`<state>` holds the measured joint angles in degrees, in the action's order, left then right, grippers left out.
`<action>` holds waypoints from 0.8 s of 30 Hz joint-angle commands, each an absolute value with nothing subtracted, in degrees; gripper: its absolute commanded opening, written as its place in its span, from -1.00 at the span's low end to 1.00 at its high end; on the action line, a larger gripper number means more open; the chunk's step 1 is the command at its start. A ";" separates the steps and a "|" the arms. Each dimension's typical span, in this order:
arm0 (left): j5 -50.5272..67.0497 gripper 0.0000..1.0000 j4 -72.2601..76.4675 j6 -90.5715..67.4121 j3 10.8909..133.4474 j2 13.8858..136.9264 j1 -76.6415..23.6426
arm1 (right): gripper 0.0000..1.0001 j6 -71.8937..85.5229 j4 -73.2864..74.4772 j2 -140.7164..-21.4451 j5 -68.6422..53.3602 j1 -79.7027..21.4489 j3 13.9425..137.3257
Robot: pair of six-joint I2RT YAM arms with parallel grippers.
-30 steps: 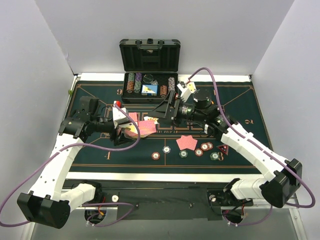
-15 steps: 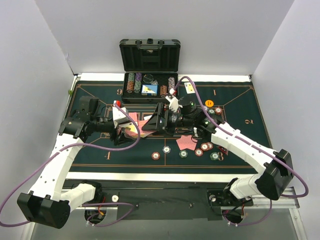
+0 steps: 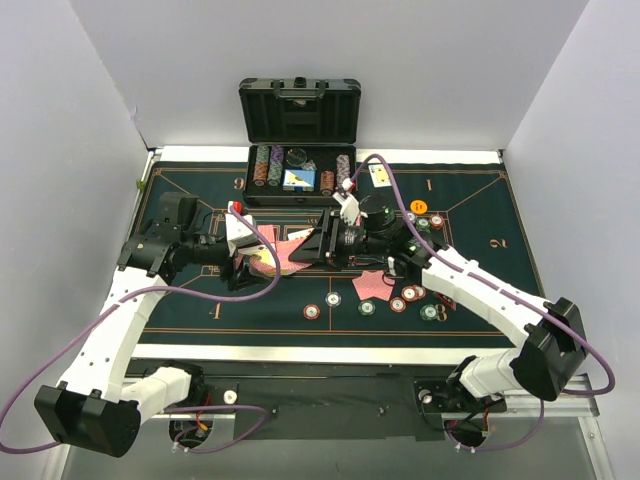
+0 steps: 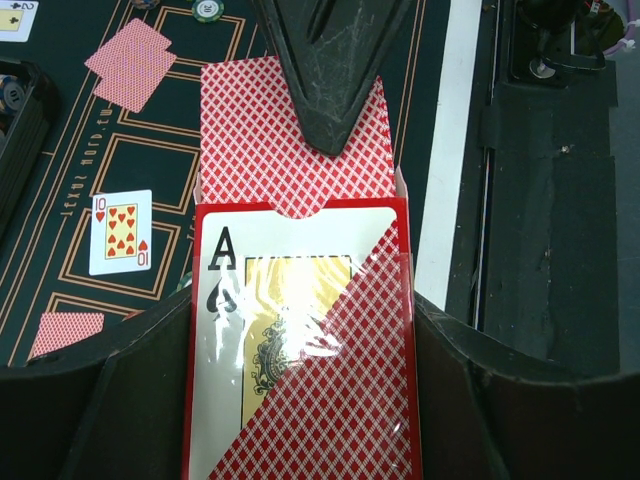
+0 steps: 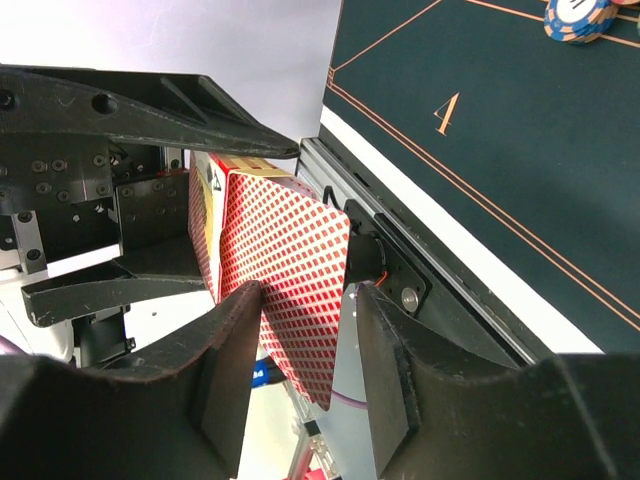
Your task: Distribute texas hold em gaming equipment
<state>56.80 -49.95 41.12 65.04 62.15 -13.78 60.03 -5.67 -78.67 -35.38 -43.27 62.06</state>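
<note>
Clamping the card box (image 4: 330, 420), left gripper (image 4: 305, 345) presents the red-backed card (image 5: 290, 250) protruding lengthwise from the box mouth between right gripper (image 5: 305, 300) jaws; closure contact indeterminate.

We are looking at a red card box (image 4: 300, 390) with an ace on its front, sitting upright and clamped between the fingers of the left pincer (image 4: 302, 300). A red-backed deck (image 4: 255, 150) is sticking out of its open end and reaching in between the fingers of the right pincer (image 5: 305, 295). Whether it is being pinched there, we are not managing to tell. On the near side of the right pincer, a small pile of cards (image 3: 374, 285) is lying face down, with striped chips (image 3: 398, 304) spreading in a loose row just beside it. An orange disc (image 3: 418, 206) is lying behind that pincer, on the far side. Ahead of the left pincer, off to its left, a ten of hearts (image 4: 121, 232) is lying face up.
</note>
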 commanded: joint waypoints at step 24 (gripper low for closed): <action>60.03 -0.96 -46.49 40.69 65.83 60.73 -13.62 | -0.86 55.56 2.43 -71.81 -36.83 -34.46 63.36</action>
